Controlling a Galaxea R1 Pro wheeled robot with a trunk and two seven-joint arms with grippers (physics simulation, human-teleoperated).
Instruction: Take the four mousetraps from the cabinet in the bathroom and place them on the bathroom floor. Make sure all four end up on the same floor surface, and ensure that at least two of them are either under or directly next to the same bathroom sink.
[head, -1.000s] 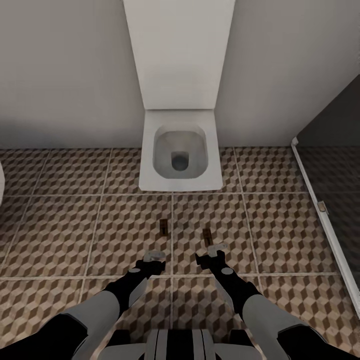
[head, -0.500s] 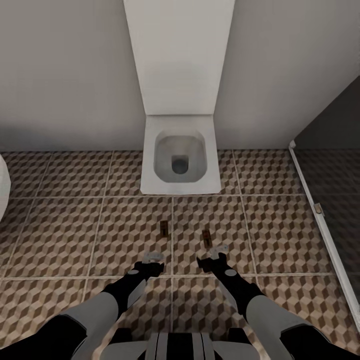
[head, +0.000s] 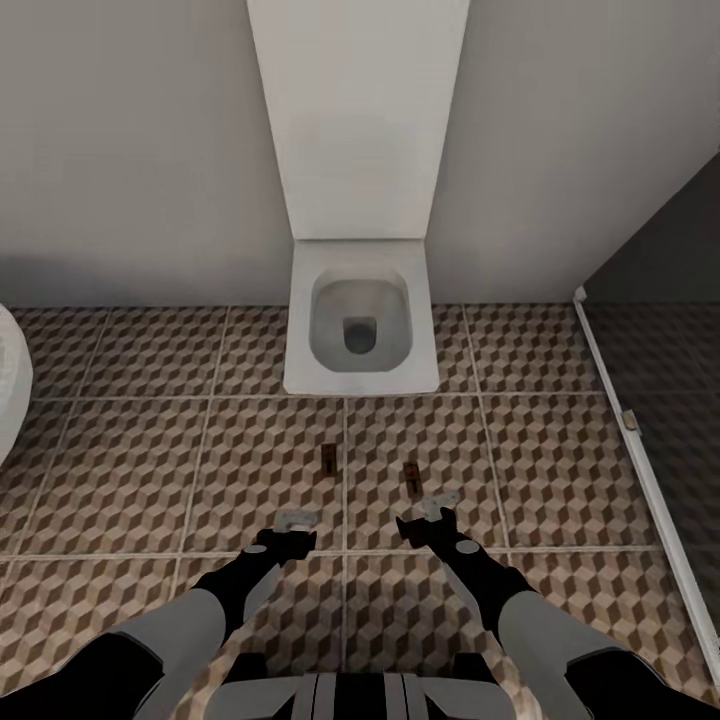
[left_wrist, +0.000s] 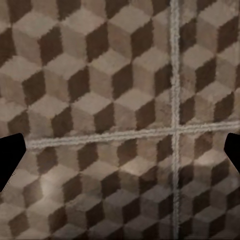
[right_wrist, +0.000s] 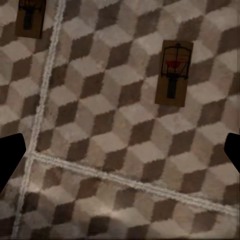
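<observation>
Floor: cube-patterned tiles (head: 130, 470) with pale grout run to a grey wall.
Toilet: white square bowl (head: 360, 315) against the wall, straight ahead of the robot.
Shower: dark glass panel with a white frame (head: 640, 460) at the right edge.
Tub: white curved rim (head: 12, 385) at the left edge.
Mousetraps: two lie flat on the floor between the toilet and the grippers. Left trap (head: 327, 461) sits just left of a grout line; right trap (head: 411, 477) lies on the next tile, just ahead of the right gripper. Both show in the right wrist view, (right_wrist: 30, 17) and (right_wrist: 173, 73), red marks visible.
Left gripper: (head: 297, 520) hovers above the tiles, fingers (left_wrist: 10, 157) spread wide, holding nothing.
Right gripper: (head: 428, 515) spread wide too, empty, fingertips (right_wrist: 10, 160) apart.
</observation>
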